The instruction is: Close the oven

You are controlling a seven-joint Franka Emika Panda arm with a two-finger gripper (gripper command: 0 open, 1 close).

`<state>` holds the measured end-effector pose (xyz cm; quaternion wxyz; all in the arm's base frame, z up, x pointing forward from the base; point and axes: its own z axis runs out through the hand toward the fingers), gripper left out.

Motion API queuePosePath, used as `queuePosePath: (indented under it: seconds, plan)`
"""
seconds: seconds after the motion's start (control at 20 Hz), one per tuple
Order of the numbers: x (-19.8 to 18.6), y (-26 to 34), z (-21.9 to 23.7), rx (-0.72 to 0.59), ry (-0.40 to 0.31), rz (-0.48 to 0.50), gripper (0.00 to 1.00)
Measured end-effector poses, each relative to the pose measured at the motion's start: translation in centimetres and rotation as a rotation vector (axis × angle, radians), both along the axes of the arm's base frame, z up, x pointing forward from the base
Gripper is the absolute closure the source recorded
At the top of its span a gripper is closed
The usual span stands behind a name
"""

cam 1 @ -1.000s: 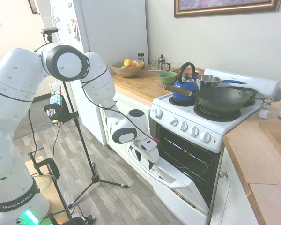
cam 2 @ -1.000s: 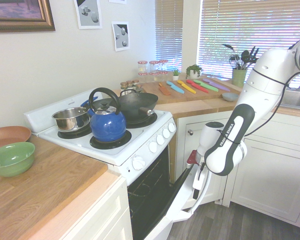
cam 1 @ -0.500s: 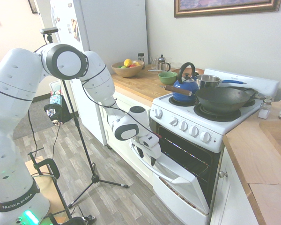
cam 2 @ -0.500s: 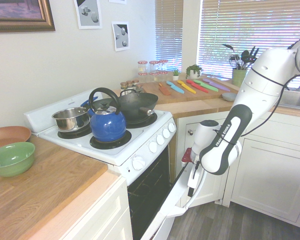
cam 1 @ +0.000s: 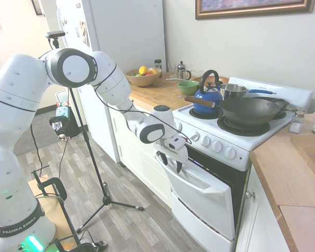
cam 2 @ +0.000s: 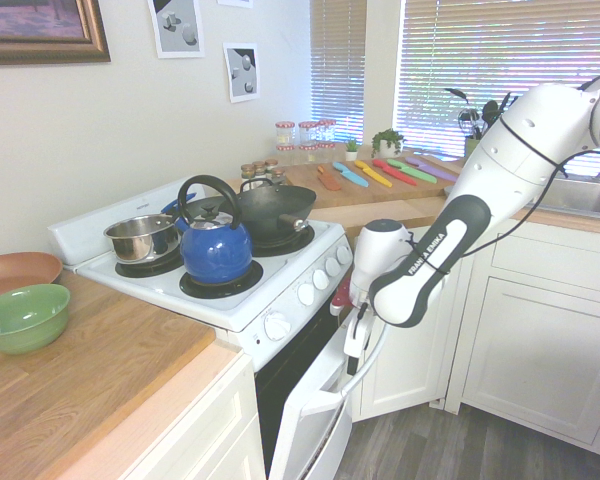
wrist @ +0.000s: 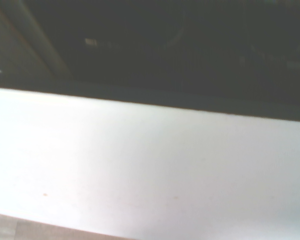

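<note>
White enamelled oven door (cam 1: pixel 207 194), rigid, probably heavyish and spring-hinged — hangs partly open below the knobs, at the oven's (cam 2: pixel 280 345) front. Best pushed near mid-handle (cam 1: pixel 186 190), evenly. Gripper (cam 1: pixel 171 164) at the handle's far end — wide open.

Kitchen — sink (cam 2: pixel 592 197), kettle (cam 2: pixel 216 248) (blue), pan (cam 2: pixel 142 240), fruit bowl (cam 1: pixel 143 79).
</note>
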<state>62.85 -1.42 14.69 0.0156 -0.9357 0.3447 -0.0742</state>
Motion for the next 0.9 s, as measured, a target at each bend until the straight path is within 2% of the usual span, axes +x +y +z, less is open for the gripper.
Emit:
queuePosePath:
  seconds: [0.2,0.4,0.45,0.65,0.9]
  plan:
    - [3.4,0.6,1.1,-0.012,-0.014,0.002,0.0]
    - [6.8,1.7,5.7,-0.044,-0.057,0.023,0.0]
    - [6.8,2.0,6.8,-0.045,-0.04,0.027,0.0]
    - [5.0,2.2,10.5,-0.039,0.023,-0.004,0.0]
    - [-1.5,1.8,15.8,-0.031,0.102,-0.038,0.0]
